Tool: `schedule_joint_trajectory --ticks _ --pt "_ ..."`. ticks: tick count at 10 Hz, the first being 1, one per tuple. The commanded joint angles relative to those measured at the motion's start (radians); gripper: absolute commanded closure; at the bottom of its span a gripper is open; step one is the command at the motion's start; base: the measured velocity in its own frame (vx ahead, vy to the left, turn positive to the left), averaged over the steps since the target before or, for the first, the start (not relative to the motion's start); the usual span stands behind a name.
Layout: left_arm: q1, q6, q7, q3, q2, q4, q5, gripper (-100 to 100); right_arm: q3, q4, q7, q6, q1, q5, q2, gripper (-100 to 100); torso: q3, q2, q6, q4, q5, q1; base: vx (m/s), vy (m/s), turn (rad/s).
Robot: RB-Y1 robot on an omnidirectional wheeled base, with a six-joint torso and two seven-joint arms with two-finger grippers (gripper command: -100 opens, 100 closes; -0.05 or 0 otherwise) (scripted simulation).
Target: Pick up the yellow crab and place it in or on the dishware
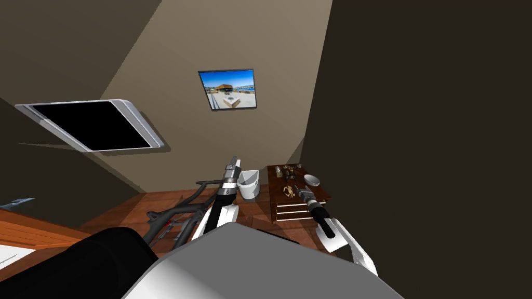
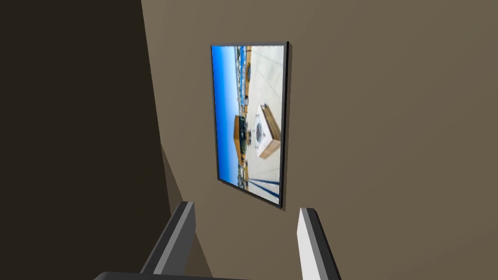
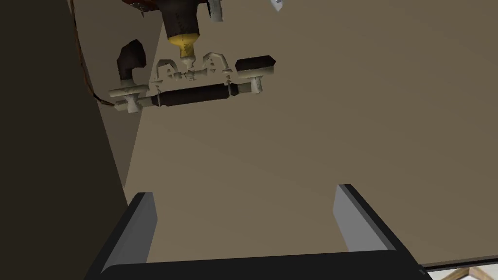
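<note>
In the head view a small yellow crab [image 1: 288, 191] lies on a dark wooden chest of drawers [image 1: 292, 210], and a white bowl [image 1: 312, 180] sits just right of it and farther back. My right gripper [image 1: 297, 190] hovers open by the crab's right side; whether it touches the crab I cannot tell. In the right wrist view the right gripper [image 3: 245, 194] has nothing between its fingers and faces a beige wall. My left gripper [image 1: 234, 162] is raised to the left of the chest, and the left wrist view shows the left gripper [image 2: 247, 209] open and empty.
A white bin [image 1: 248, 184] stands on the floor left of the chest. Small ornaments [image 1: 288, 170] crowd the chest's back; one grey and dark ornament [image 3: 189, 85] hangs into the right wrist view. A dark tubular frame [image 1: 176, 213] lies on the floor. Walls close in behind and right.
</note>
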Motion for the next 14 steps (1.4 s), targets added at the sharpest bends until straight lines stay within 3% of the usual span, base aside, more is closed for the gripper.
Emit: schedule_joint_trajectory --ticks 1,2,7,12,14 --pt "0.000 0.000 0.000 0.000 0.000 0.000 0.000 0 0.015 0.050 0.042 0.037 -0.016 0.036 -0.008 -100 0.000 0.000 0.000 0.000 0.000 0.000 -0.019 -0.022 0.192" --pt "0.000 0.000 0.000 0.000 0.000 0.000 0.000 0 0.015 0.065 0.042 0.037 -0.016 0.036 -0.008 -100 0.000 0.000 -0.001 0.000 0.000 0.001 -0.015 -0.020 0.095" --pt "0.000 0.000 0.000 0.000 0.000 0.000 0.000 0 0.055 0.210 0.146 0.121 -0.067 0.123 -0.038 -100 -0.001 -0.001 0.000 0.000 0.000 0.001 -0.011 -0.012 0.147" --pt "0.000 0.000 0.000 0.000 0.000 0.000 0.000 0 0.082 0.334 0.212 0.172 -0.097 0.178 -0.059 -100 -0.001 -0.002 0.000 0.000 0.001 0.002 -0.001 0.003 0.134" --pt "0.000 0.000 0.000 0.000 0.000 0.000 0.000 0 0.107 0.413 0.275 0.219 -0.126 0.229 -0.078 -100 -0.001 -0.002 0.000 0.000 0.001 0.003 0.011 0.017 0.215"
